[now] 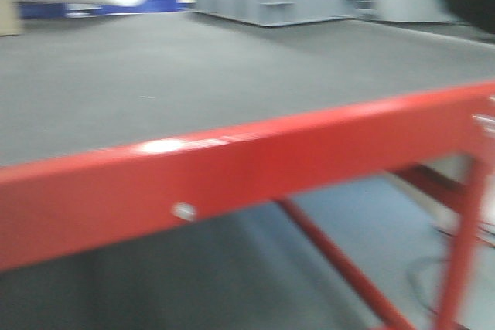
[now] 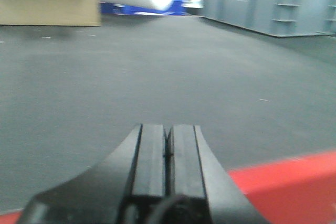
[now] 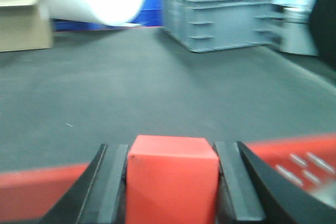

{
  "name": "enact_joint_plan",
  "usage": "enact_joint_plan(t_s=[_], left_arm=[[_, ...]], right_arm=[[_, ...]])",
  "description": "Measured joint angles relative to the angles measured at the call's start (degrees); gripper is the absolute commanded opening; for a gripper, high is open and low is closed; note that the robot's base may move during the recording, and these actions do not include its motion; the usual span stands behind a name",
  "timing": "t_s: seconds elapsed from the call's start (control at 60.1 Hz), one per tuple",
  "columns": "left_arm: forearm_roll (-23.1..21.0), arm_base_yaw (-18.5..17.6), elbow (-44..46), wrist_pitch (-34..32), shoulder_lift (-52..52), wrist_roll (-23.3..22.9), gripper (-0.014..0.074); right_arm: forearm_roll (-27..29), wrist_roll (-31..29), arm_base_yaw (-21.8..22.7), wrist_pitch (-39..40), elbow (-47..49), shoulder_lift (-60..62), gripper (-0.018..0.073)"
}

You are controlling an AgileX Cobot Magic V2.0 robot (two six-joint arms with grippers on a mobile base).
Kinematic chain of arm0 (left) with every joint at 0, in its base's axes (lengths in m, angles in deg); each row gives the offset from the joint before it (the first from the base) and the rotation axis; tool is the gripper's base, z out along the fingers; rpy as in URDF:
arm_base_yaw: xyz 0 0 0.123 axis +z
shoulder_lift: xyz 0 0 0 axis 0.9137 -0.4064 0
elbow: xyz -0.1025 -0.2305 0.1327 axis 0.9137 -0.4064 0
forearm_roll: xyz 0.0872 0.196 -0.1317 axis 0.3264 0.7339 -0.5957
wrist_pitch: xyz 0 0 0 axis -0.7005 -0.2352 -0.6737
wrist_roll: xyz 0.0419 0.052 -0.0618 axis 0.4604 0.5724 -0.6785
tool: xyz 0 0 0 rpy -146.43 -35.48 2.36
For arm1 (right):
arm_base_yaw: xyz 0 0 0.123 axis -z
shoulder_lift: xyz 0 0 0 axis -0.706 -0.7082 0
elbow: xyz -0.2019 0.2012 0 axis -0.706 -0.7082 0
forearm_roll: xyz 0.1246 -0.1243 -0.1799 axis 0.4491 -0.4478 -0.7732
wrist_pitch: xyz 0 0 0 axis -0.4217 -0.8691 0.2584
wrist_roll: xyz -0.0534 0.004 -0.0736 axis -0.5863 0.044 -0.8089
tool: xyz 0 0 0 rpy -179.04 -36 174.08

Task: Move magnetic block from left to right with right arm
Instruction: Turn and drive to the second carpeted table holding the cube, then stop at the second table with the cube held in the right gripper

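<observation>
At the red edge of the table (image 3: 157, 93), right hand (image 3: 173, 184) grips the magnetic block (image 3: 172, 174) squarely between closed-in fingers (image 3: 113, 182), apparently ready for carrying rightward.

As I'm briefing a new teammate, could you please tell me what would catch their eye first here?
The red block stands out most, clamped in the right gripper low in the right wrist view. Next comes the red rail slanting across the front view, edging the grey tabletop. The left gripper is shut and empty over that surface.
</observation>
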Motion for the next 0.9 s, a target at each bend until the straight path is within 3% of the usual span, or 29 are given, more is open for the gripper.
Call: enact_joint_plan(t_s=[0.898], left_arm=[[0.0, 0.0, 0.0, 0.0, 0.0, 0.0, -0.0116]], right_arm=[[0.0, 0.0, 0.0, 0.0, 0.0, 0.0, 0.0098]])
